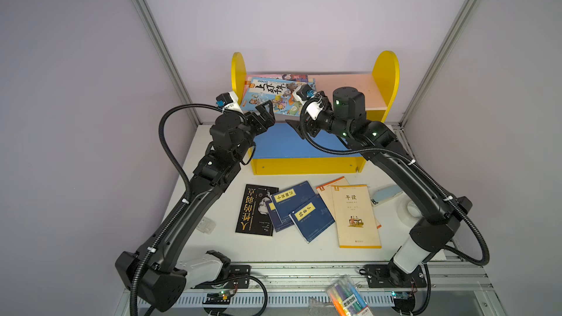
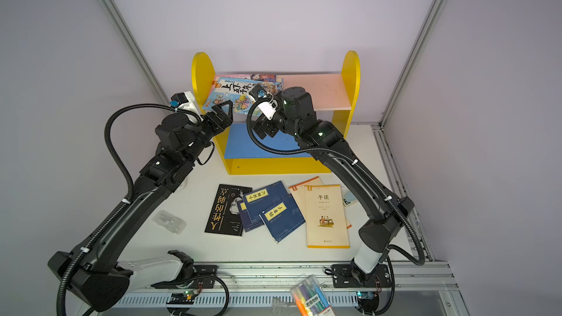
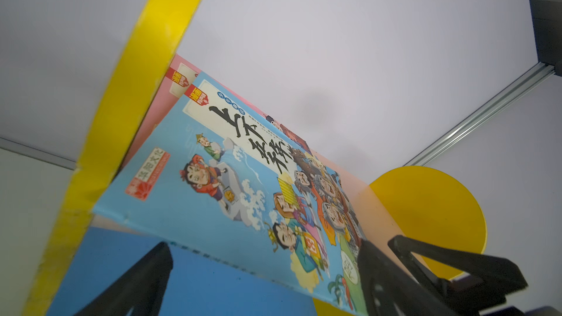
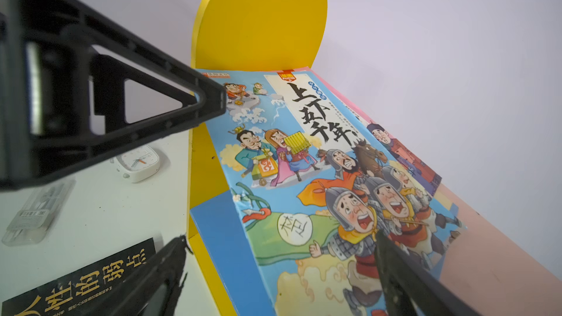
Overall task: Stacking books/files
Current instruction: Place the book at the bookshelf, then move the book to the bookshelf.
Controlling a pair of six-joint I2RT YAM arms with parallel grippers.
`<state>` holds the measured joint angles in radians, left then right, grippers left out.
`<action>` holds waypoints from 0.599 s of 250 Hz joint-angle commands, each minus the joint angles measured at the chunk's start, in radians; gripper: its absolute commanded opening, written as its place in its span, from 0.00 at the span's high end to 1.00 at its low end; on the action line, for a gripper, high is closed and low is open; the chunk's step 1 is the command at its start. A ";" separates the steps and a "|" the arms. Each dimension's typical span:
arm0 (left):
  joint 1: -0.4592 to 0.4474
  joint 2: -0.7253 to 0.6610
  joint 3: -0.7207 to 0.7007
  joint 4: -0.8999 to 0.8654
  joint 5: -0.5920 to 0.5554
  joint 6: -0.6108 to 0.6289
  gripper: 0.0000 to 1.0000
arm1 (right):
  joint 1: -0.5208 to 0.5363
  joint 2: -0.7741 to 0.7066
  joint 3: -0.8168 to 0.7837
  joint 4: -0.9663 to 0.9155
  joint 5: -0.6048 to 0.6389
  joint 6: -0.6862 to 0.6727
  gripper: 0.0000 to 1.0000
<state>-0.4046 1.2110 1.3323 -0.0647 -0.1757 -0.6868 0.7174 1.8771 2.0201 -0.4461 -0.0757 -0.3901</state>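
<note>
Both arms are up at the yellow bookshelf (image 1: pixel 386 68); the blue cartoon book (image 1: pixel 273 95) lies on a pink book (image 1: pixel 273 76) on the upper board (image 1: pixel 349 89), hard by the shelf's left end, skewed, its near corner overhanging the front edge; left gripper (image 3: pixel 263 246) is spread wide, one jaw under that edge and one over the cover, nothing pinched; right gripper (image 4: pixel 279 237) is likewise wide apart at the book's near end, holding nothing; so this looks like the set-down of that book, w/ the stack at two; still flat on the table: black book (image 1: pixel 255 209), overlapping navy books (image 1: pixel 295 197), cream books (image 1: pixel 355 217); next, probably back both grippers off w/o dragging the overhang, maybe nudge it square, then drop to the table; those thin flat covers will need an edge lifted before any pinch
</note>
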 commanded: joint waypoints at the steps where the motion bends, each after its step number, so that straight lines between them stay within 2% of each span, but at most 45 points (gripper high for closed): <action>1: 0.018 -0.043 -0.016 -0.027 0.022 0.036 0.03 | 0.002 0.033 0.041 -0.010 -0.006 0.000 0.02; 53: 0.044 -0.138 -0.076 -0.070 0.044 0.057 0.02 | 0.005 0.078 0.086 -0.021 0.002 -0.005 0.02; 109: 0.048 -0.254 -0.177 -0.228 -0.008 0.127 0.02 | 0.009 0.121 0.136 -0.003 0.092 -0.028 0.02; 150: 0.047 -0.306 -0.284 -0.318 0.028 0.137 0.03 | 0.010 0.139 0.148 0.022 0.120 -0.042 0.02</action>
<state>-0.3576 0.9306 1.1061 -0.2794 -0.1669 -0.5819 0.7246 2.0026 2.1578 -0.4728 -0.0010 -0.4099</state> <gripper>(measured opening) 0.973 0.980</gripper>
